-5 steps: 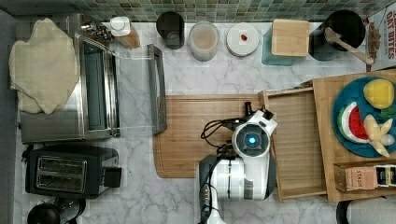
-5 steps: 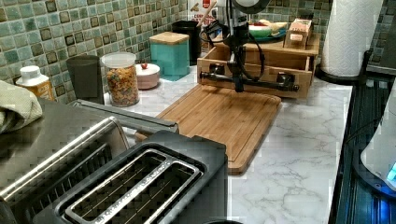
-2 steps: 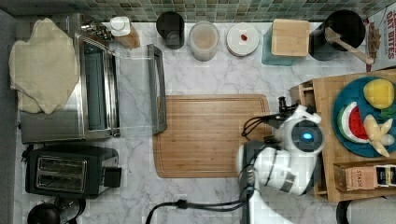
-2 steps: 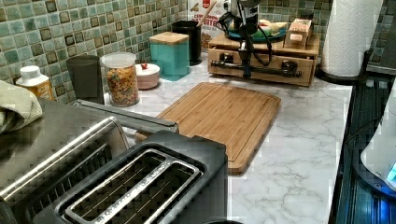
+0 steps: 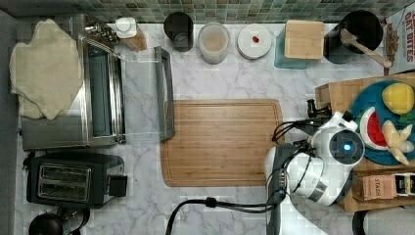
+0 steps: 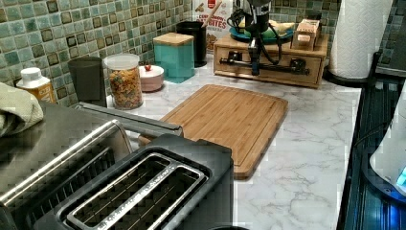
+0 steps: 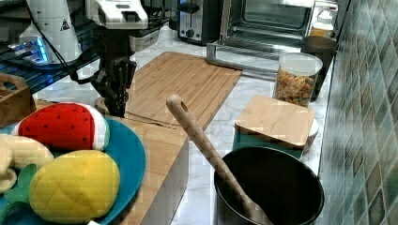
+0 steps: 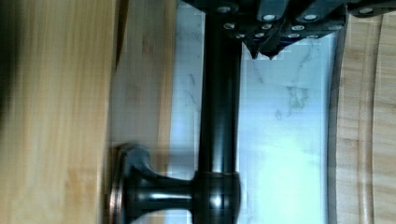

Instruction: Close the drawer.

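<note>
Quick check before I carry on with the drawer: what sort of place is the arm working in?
Most likely a kitchen counter, possibly a mock-up: marble-look worktop against a green tiled backsplash, with a toaster oven, a black toaster and a bamboo cutting board. The fruit on the blue plate looks like toys.

**Wood, Steel and Stone Across the Counter**

The drawer (image 6: 268, 61) is showing a pale bamboo front with fine grain, and its bar handle (image 8: 219, 112) is gleaming as smooth, dark, glossy metal. The cutting board (image 5: 222, 142) is looking like warmer, matt bamboo with a shallow groove near its edge. The countertop (image 6: 306, 158) is reading as polished white marble with grey veins. The toaster oven (image 5: 100, 95) is shining in brushed steel, while the toaster (image 6: 143, 191) is wearing matt black. A soft, creased cloth (image 5: 44, 68) is lying pale and dull. The wall tiles (image 6: 57, 28) are glinting with a glossy green glaze.
</note>
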`<state>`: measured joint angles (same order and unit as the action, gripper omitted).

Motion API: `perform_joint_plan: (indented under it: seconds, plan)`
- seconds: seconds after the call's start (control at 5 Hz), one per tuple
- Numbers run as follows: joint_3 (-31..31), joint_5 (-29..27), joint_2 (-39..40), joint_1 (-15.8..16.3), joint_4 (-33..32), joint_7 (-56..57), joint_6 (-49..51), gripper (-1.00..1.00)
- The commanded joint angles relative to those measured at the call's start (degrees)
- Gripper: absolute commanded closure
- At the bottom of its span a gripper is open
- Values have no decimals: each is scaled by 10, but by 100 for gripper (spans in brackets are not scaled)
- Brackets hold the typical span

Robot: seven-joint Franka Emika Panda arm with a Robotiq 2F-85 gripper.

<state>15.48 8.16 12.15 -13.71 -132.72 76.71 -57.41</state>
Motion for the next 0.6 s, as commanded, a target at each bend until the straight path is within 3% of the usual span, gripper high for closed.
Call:
perform_joint_plan:
  seconds: [0.2,0.4,0.6]
  plan:
    - [78,35,-8,-48,66,-24,-89,100]
    - [70,39,-9,-56,66,-27,-89,100]
    - [81,34,-8,-44,66,-23,-89,100]
